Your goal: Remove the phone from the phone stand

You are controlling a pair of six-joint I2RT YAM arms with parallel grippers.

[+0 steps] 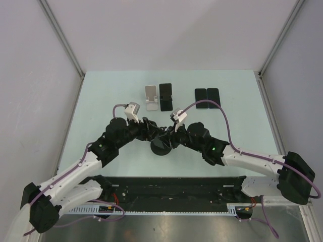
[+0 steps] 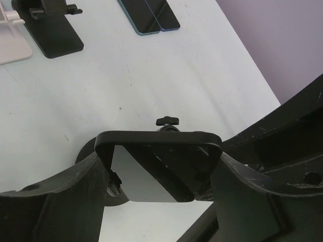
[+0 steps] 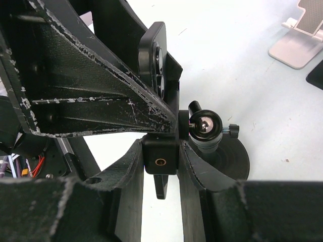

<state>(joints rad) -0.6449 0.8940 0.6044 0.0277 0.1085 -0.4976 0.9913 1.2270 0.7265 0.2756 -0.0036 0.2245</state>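
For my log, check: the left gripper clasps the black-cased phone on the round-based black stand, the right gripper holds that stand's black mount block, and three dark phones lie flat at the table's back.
Not three: the top external view shows two dark phones lying flat. The rest holds: left gripper on the black-cased phone, right gripper on the black mount block.

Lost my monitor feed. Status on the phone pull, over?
Left gripper jaws shut on black-cased phone. Right gripper jaws shut on black round-base stand, at its mount. Nothing in the way.
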